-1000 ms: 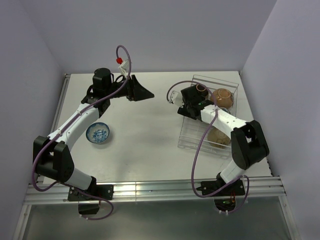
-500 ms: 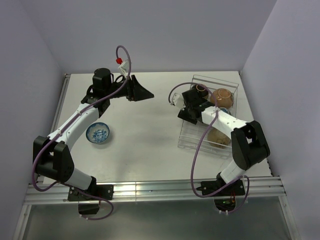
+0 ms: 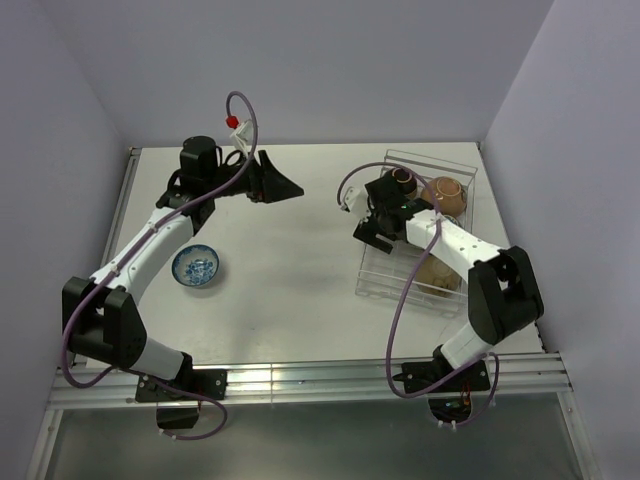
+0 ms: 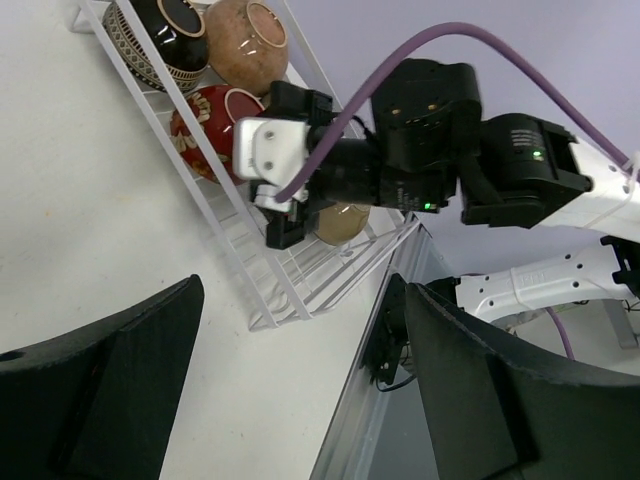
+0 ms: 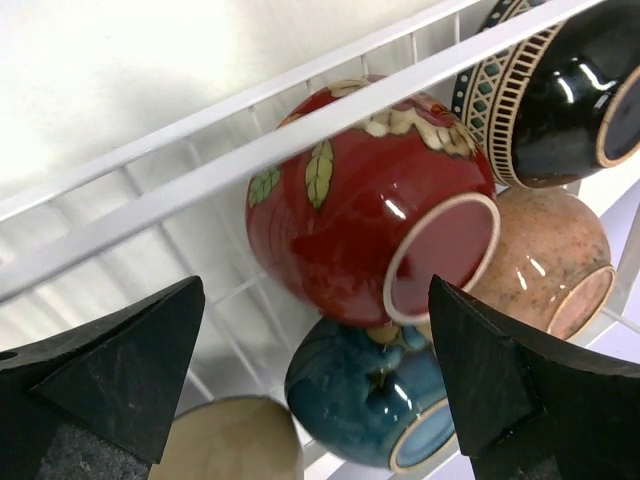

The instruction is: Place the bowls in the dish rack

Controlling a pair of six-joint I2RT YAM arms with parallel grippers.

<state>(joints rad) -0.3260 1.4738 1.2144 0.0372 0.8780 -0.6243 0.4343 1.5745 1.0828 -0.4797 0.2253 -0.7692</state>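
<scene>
Right wrist: red bowl [image 5: 370, 210] lies just beyond right tool [image 5: 315, 292].

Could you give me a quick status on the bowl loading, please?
Left gripper open, empty, over table. Right gripper open above red bowl in dish rack. Blue-patterned bowl on table, nothing blocking it.

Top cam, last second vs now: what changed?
The right arm swung its elbow slightly right. The right gripper stays at the dish rack, jaws open over the red bowl lying inside, apparently just released. The left gripper drew slightly left, open and empty. The blue-patterned bowl and the rack did not move.
</scene>
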